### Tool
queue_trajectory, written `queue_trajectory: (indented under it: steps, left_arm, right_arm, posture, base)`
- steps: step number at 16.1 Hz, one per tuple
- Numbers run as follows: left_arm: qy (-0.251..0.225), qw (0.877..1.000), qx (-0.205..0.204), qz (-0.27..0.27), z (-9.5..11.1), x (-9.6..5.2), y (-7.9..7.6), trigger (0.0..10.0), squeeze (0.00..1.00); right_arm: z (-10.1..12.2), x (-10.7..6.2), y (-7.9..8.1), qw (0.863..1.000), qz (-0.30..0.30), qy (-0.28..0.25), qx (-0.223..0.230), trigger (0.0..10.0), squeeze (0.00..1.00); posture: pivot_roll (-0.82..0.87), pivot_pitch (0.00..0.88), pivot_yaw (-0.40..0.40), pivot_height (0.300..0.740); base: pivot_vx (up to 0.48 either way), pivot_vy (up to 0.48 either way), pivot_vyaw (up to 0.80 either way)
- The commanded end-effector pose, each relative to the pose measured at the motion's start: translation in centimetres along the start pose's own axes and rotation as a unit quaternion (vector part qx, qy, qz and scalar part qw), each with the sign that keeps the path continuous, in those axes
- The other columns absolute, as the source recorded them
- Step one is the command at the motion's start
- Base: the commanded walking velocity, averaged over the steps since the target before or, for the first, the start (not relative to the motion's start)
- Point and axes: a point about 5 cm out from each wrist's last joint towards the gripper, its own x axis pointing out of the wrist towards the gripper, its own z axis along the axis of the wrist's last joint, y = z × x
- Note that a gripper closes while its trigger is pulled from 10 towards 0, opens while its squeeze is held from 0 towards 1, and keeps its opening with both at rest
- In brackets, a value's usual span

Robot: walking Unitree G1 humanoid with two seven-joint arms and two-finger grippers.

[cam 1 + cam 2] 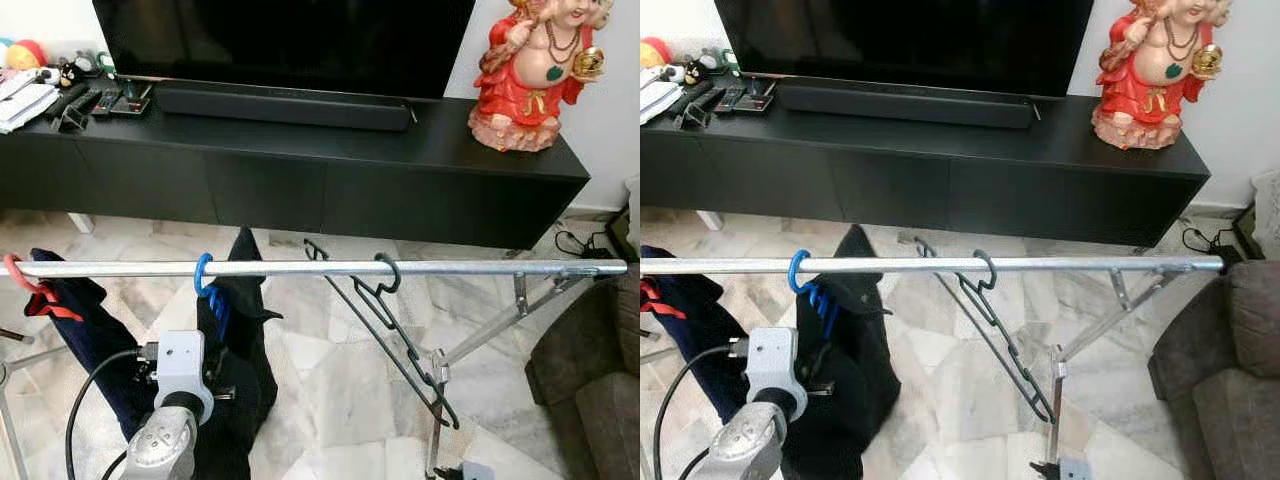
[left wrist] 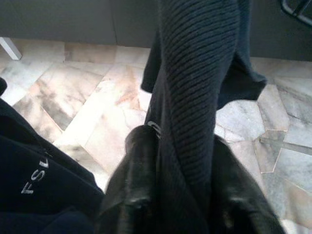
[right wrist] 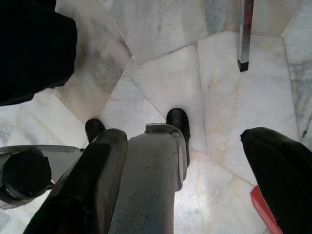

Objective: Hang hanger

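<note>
Metal tubing forms the rail (image 1: 320, 268) that runs straight across your view, smooth and silver, propped on angled steel legs over pale veined marble tiles (image 1: 330, 370). Your blue hanger (image 1: 205, 278) already has its plastic hook over the rail, left of centre, with a dark ribbed knit garment (image 2: 195, 97) drooping from it. Your left gripper (image 2: 178, 190) is clenched on that knit fabric just under the rail; the glossy black fingers (image 2: 134, 180) press in from both sides. Further right, a thin black wire hanger (image 1: 395, 330) hangs bare and tilted from the same rail. At the left end a red hook (image 1: 18, 275) carries navy cloth. Your right gripper (image 3: 141, 161) points at the floor, fingers closed together with nothing between them. Beyond stands a long matt black cabinet (image 1: 300, 170) with a soundbar (image 1: 285, 105), television and a red figurine (image 1: 530, 75); a brown sofa (image 1: 600, 380) sits on your right.
</note>
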Motion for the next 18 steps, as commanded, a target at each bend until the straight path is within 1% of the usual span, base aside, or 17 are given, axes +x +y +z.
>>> queue_trajectory:
  steps: [1,3,4,5,6,7,9,10,11,12,13,14,15,16,17,18]
  left_arm:
    - [-0.010,1.000,-0.006,0.000,0.2,-0.6,0.3,10.0,1.00]
    - [-0.022,1.000,-0.006,-0.016,0.3,-1.8,0.5,10.0,1.00]
    - [-0.015,0.999,0.011,-0.027,-0.1,-2.6,0.7,10.0,1.00]
    - [0.009,0.998,0.043,-0.038,-1.2,-3.5,1.1,10.0,1.00]
    - [0.049,0.997,0.056,-0.035,-3.6,-4.4,2.0,10.0,1.00]
    - [0.093,0.992,0.087,-0.023,-6.3,-5.4,3.3,10.0,1.00]
    - [0.128,0.988,0.084,-0.003,-8.0,-6.1,4.4,10.0,1.00]
    - [0.143,0.986,0.087,0.002,-8.9,-6.0,4.7,10.0,1.00]
    - [0.171,0.981,0.087,0.003,-10.2,-5.8,5.0,10.0,1.00]
    - [0.184,0.979,0.083,-0.002,-10.8,-5.6,5.1,10.0,1.00]
    - [0.201,0.976,0.078,-0.014,-11.6,-5.3,4.9,10.0,0.82]
    - [0.230,0.968,0.096,-0.040,-13.1,-4.2,4.5,10.0,0.00]
    - [0.257,0.959,0.102,-0.054,-14.1,-3.3,4.3,10.0,0.00]
    - [0.264,0.957,0.103,-0.055,-14.3,-3.1,4.2,10.0,0.00]
    - [0.298,0.947,0.106,-0.046,-15.2,-2.6,4.4,10.0,0.00]
    - [0.307,0.945,0.106,-0.043,-15.4,-2.5,4.5,10.0,0.00]
  right_arm:
    - [-0.7,-0.2,-0.4,1.000,-0.005,0.012,0.003,10.0,0.00]
    - [-0.6,-0.1,-0.2,1.000,-0.003,0.012,0.003,10.0,0.00]
    - [-0.6,0.0,0.0,1.000,-0.002,0.012,0.003,10.0,0.00]
    - [-0.7,0.0,0.3,1.000,-0.001,0.012,0.004,10.0,0.00]
    - [-0.8,0.1,0.5,1.000,0.000,0.012,0.004,10.0,0.00]
    - [-1.0,0.2,0.9,1.000,0.002,0.014,0.005,10.0,0.00]
    - [-1.2,0.2,1.3,1.000,0.005,0.015,0.005,10.0,0.00]
    - [-1.3,0.2,1.3,1.000,0.004,0.015,0.006,10.0,0.00]
    - [-1.4,0.2,1.3,1.000,-0.001,0.016,0.005,10.0,0.00]
    - [-1.4,0.2,1.2,1.000,-0.004,0.014,0.008,10.0,0.00]
    - [-1.4,0.2,1.2,1.000,-0.007,0.011,0.012,10.0,0.00]
    - [-1.3,0.1,0.8,1.000,-0.011,0.009,0.011,10.0,0.00]
    - [-1.1,0.0,0.5,1.000,-0.012,0.007,0.009,10.0,0.00]
    - [-1.0,0.0,0.4,1.000,-0.013,0.006,0.009,10.0,0.00]
    - [-0.5,0.1,0.2,1.000,-0.016,-0.001,0.010,10.0,0.00]
    - [-0.3,0.1,0.2,1.000,-0.017,-0.004,0.011,10.0,0.00]
  posture:
    - [0.03,0.177,-0.057,0.740]
    - [0.04,0.178,-0.055,0.740]
    - [0.04,0.177,-0.053,0.740]
    - [0.04,0.177,-0.052,0.740]
    - [0.05,0.177,-0.049,0.740]
    - [0.04,0.177,-0.049,0.740]
    - [0.04,0.176,-0.047,0.740]
    - [0.05,0.177,-0.047,0.740]
    - [0.05,0.176,-0.048,0.740]
    - [0.05,0.176,-0.048,0.740]
    - [0.05,0.176,-0.048,0.740]
    - [0.05,0.177,-0.051,0.740]
    - [0.05,0.170,-0.046,0.740]
    - [0.05,0.170,-0.046,0.740]
    - [0.03,0.160,-0.040,0.740]
    - [0.02,0.158,-0.041,0.740]
  base:
    - [0.000,0.000,0.00]
    - [0.000,0.000,0.00]
    - [0.000,0.000,0.00]
    - [0.000,0.000,0.00]
    - [0.000,0.000,0.00]
    - [0.000,0.000,0.00]
    - [0.000,0.000,0.00]
    - [0.000,0.000,0.00]
    - [0.000,0.000,0.00]
    - [0.000,0.000,0.00]
    - [0.000,0.000,0.00]
    - [0.000,0.000,0.00]
    - [0.000,0.000,0.00]
    - [0.000,0.000,0.00]
    - [0.000,0.000,0.00]
    - [0.000,0.000,0.00]
